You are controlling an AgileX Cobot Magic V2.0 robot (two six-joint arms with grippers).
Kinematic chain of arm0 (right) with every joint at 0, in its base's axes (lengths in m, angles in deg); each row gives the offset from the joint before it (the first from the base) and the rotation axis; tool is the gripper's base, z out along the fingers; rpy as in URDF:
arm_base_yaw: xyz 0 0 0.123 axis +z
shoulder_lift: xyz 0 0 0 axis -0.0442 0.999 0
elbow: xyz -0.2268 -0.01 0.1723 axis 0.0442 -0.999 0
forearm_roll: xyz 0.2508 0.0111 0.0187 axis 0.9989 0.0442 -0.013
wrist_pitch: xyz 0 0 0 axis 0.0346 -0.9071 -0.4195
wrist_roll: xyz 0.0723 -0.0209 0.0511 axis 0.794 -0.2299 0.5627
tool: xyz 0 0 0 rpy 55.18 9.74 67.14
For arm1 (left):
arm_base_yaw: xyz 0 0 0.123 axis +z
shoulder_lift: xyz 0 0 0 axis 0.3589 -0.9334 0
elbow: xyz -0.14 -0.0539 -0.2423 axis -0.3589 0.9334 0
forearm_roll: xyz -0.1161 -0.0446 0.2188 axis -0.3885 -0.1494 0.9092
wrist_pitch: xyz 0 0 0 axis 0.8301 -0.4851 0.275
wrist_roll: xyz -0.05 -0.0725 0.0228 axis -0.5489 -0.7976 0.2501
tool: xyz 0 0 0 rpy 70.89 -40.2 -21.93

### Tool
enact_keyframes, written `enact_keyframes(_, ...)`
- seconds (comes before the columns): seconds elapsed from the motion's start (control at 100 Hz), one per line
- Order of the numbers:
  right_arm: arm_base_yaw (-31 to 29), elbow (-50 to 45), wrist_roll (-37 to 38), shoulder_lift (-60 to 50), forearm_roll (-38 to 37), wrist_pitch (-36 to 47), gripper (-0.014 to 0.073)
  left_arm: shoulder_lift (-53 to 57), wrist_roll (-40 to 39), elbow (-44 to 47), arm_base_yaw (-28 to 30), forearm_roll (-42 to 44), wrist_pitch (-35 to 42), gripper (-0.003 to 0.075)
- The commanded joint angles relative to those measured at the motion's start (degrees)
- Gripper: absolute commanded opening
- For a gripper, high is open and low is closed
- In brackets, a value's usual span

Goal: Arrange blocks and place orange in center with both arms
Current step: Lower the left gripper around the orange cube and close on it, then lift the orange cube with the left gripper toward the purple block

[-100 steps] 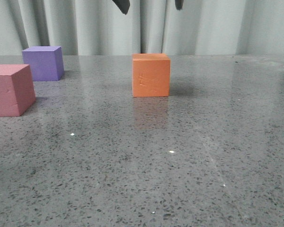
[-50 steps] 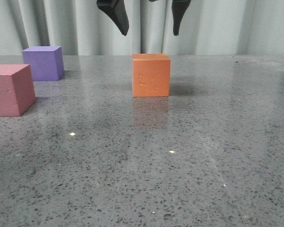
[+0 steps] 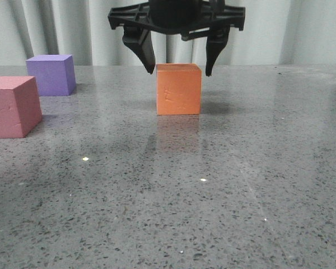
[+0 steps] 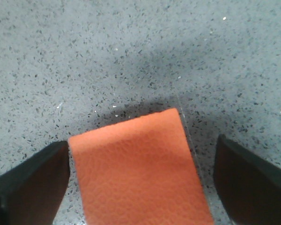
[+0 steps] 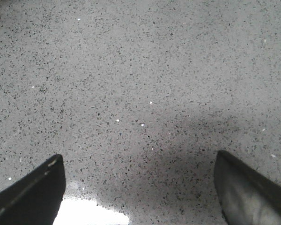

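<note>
We see the left gripper (image 3: pixel 179 70) spread wide, straddling the orange cube's (image 3: pixel 178 89) top without touching. Its wrist view confirms gaps either side of the orange cube (image 4: pixel 138 171). The right gripper (image 5: pixel 140 187), also spread, faces only bare table (image 5: pixel 140 70).

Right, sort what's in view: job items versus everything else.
Job items: orange cube, left gripper open and straddling the orange cube, right gripper open over bare tabletop.
Everything else: purple cube, pink-red cube, speckled grey table, pale curtain.
</note>
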Motion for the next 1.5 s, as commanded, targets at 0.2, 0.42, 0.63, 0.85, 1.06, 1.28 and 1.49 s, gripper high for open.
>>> enact_keyframes(0.2, 0.1, 1.2, -0.4, 0.1, -0.3, 3.1, 0.0636, 1.4, -0.9, -2.0, 0.6, -0.3, 2.2, 0.0585)
enact_keyframes(0.42, 0.1, 1.2, -0.4, 0.1, -0.3, 3.1, 0.0636, 0.1, -1.0, -2.0, 0.6, -1.6, 2.2, 0.0515)
enact_keyframes(0.63, 0.1, 1.2, -0.4, 0.1, -0.2, 3.1, 0.0636, 0.1, -1.0, -2.0, 0.6, -1.5, 2.2, 0.0384)
enact_keyframes(0.85, 0.1, 1.2, -0.4, 0.1, -0.2, 3.1, 0.0636, 0.1, -1.0, -2.0, 0.6, -1.7, 2.2, 0.0229)
enact_keyframes(1.06, 0.1, 1.2, -0.4, 0.1, -0.2, 3.1, 0.0636, 1.8, -1.0, -2.0, 0.6, -1.5, 1.9, 0.0167)
enact_keyframes(1.28, 0.1, 1.2, -0.4, 0.1, -0.2, 3.1, 0.0636, 7.1, -0.5, -2.0, 1.0, 2.5, -1.3, 0.0167)
enact_keyframes(1.49, 0.1, 1.2, -0.4, 0.1, -0.2, 3.1, 0.0636, 12.5, 0.9, -2.0, 4.7, 4.0, -4.8, 0.0167)
